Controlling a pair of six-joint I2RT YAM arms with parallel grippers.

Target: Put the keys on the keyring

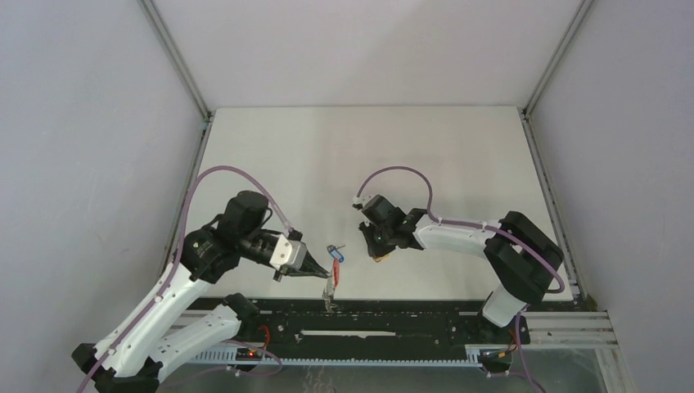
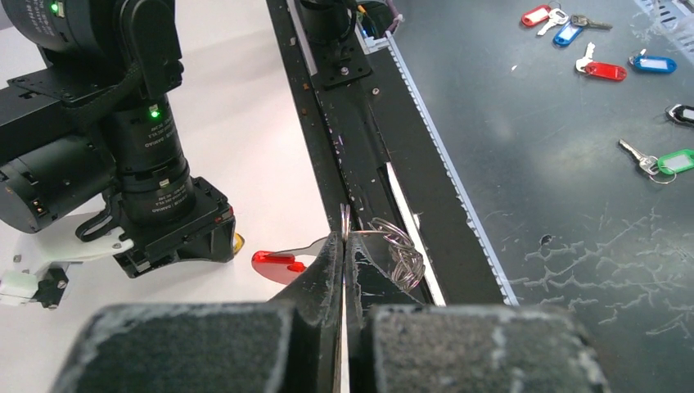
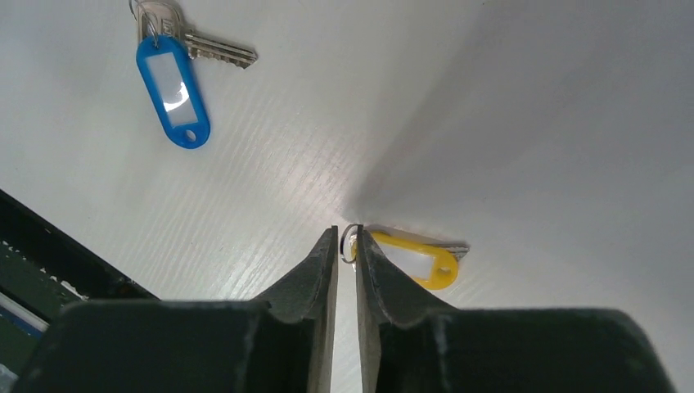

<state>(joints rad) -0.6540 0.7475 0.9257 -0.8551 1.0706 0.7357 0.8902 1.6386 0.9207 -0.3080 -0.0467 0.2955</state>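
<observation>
My left gripper point(image 1: 319, 269) point(image 2: 345, 237) is shut on a ring of the keyring point(image 1: 331, 283) point(image 2: 398, 249), held near the table's front edge; its grey wire loops hang right of the jaws and its red band point(image 2: 277, 264) shows on the left. The blue-tagged key point(image 1: 335, 252) point(image 3: 173, 90) lies flat on the table just behind it. My right gripper point(image 1: 377, 253) point(image 3: 347, 239) points down at the yellow-tagged key point(image 3: 419, 263) point(image 1: 380, 259), which rests on the table. Its jaws stand a narrow gap apart, with that key's small ring between the tips.
A black rail point(image 2: 360, 123) point(image 1: 393, 319) runs along the table's front edge, right under the keyring. Beyond it, on a dark lower surface, lie several spare tagged keys point(image 2: 606, 70). White walls point(image 1: 98, 123) close in the table at the sides and back.
</observation>
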